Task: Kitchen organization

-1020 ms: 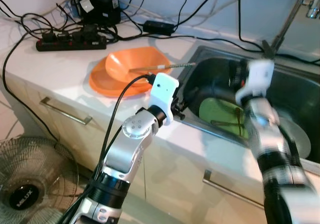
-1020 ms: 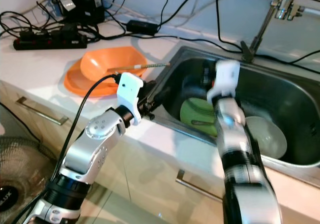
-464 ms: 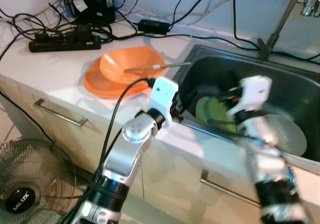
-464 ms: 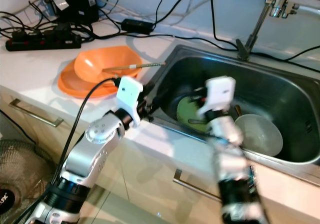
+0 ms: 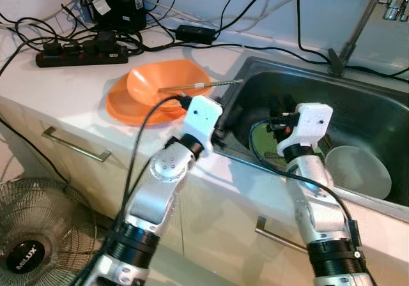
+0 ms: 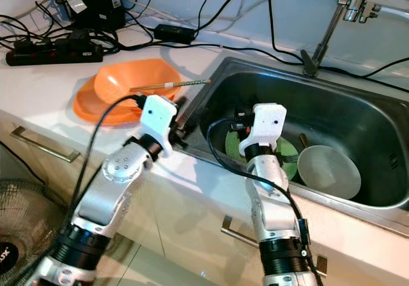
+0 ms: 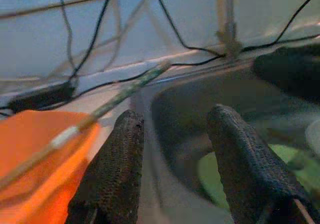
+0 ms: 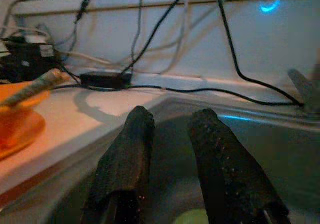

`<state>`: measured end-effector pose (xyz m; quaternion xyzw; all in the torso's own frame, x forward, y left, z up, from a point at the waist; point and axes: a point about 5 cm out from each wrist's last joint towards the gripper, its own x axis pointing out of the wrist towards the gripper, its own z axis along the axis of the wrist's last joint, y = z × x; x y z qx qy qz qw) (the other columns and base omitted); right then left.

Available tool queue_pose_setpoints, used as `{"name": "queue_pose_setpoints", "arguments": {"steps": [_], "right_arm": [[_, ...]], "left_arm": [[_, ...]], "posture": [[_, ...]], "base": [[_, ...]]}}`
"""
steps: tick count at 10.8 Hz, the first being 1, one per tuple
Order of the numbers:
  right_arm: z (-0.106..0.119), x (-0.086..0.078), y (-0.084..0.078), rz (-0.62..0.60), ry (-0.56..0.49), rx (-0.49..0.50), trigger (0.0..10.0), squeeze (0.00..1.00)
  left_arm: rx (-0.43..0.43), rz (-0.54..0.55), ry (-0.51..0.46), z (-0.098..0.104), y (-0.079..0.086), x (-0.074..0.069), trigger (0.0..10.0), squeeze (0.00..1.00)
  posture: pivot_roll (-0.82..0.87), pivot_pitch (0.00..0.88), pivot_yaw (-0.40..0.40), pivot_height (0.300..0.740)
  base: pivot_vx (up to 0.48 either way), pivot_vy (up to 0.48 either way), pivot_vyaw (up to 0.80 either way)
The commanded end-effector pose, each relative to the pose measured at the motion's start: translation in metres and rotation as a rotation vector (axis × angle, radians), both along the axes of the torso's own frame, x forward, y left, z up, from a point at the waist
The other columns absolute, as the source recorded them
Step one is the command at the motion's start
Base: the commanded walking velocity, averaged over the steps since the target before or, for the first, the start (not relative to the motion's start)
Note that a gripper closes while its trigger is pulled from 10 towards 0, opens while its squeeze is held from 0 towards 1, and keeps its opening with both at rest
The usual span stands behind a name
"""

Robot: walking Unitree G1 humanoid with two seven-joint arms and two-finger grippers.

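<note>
The right gripper has moved a short way above the sink, fingers spread and empty. The green plate stays in the sink, and the left gripper, also spread, waits near the orange bowl, so nothing is yet sorted.

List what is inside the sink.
The sink holds a green plate with utensils lying on it and a white bowl beside it. The right gripper's wrist covers much of the plate.
</note>
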<state>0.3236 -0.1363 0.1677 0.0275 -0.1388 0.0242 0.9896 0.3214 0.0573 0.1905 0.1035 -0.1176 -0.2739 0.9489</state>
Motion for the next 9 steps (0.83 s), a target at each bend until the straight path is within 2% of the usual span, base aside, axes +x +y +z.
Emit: {"name": "queue_pose_setpoints", "arguments": {"steps": [1, 3, 4, 5, 6, 7, 8, 9], "right_arm": [[-0.002, -0.002, -0.002, -0.031, 0.015, 0.007, 10.0, 0.00], [-0.005, -0.002, 0.002, -0.032, 0.034, 0.012, 10.0, 0.00], [-0.004, -0.002, 0.006, -0.026, 0.037, 0.012, 10.0, 0.00], [-0.003, -0.002, 0.007, -0.025, 0.034, 0.017, 10.0, 0.00], [-0.002, -0.002, 0.008, -0.028, 0.032, 0.024, 10.0, 0.00], [-0.002, -0.001, 0.009, -0.029, 0.031, 0.025, 10.0, 0.00], [-0.001, -0.001, 0.009, -0.029, 0.031, 0.026, 10.0, 0.00], [0.000, -0.001, 0.009, -0.029, 0.030, 0.027, 10.0, 0.00]], "left_arm": [[0.063, 0.021, -0.071, 0.008, -0.002, 0.004, 10.0, 0.00], [0.236, 0.074, -0.175, 0.015, 0.000, 0.017, 10.0, 0.00], [0.380, 0.110, -0.251, 0.023, 0.001, 0.032, 10.0, 0.00], [0.425, 0.122, -0.268, 0.026, 0.000, 0.038, 10.0, 0.13], [0.448, 0.134, -0.273, 0.029, -0.001, 0.045, 10.0, 1.00], [0.481, 0.139, -0.282, 0.031, -0.002, 0.050, 10.0, 1.00], [0.520, 0.134, -0.285, 0.032, -0.004, 0.055, 10.0, 0.77], [0.544, 0.126, -0.290, 0.033, -0.007, 0.059, 10.0, 0.00]], "posture": [[0.09, 0.047, -0.014, 0.740], [0.10, 0.047, -0.013, 0.740], [0.10, 0.052, -0.010, 0.740], [0.10, 0.052, -0.009, 0.740], [0.09, 0.053, -0.007, 0.740], [0.09, 0.053, -0.007, 0.740], [0.09, 0.055, -0.007, 0.740], [0.09, 0.054, -0.006, 0.740]], "base": [[0.000, 0.000, 0.00], [0.000, 0.000, 0.00], [0.000, 0.000, 0.00], [0.000, 0.000, 0.00], [0.000, 0.000, 0.00], [0.000, 0.000, 0.00], [0.000, 0.000, 0.00], [0.000, 0.000, 0.00]]}}
